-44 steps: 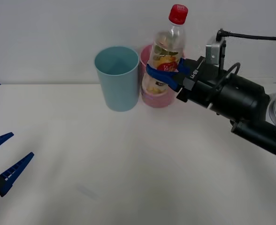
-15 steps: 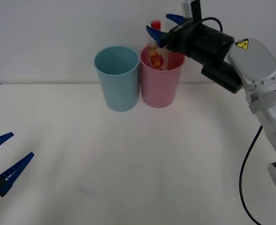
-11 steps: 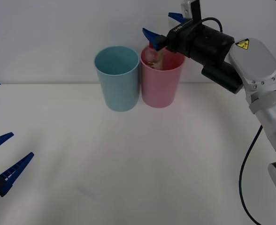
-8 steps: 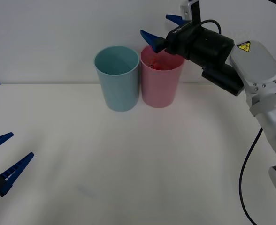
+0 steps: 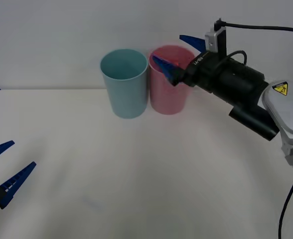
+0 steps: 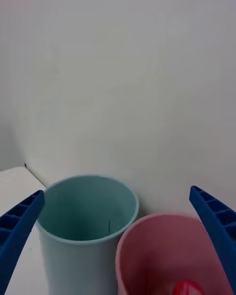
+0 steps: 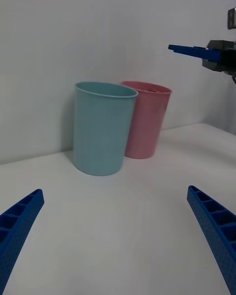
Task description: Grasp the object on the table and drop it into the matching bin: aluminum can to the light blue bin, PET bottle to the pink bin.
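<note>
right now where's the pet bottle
Inside the pink bin, at the table's far edge just right of the light blue bin; the right wrist view catches its red cap down in the bin.

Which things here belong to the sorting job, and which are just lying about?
Job: bottle, its red cap showing inside the pink bin; blue bin beside it; right claw, open by the pink bin's rim; table.
Lying about: nothing loose; left claw open, idle at the table's near left.

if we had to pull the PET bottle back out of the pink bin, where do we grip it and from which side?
Probably by the red cap, coming straight down through the pink bin's open mouth. The PET bottle sits deep inside, so the tall wall blocks any side approach. The right gripper, open beside the rim, is nearest.
</note>
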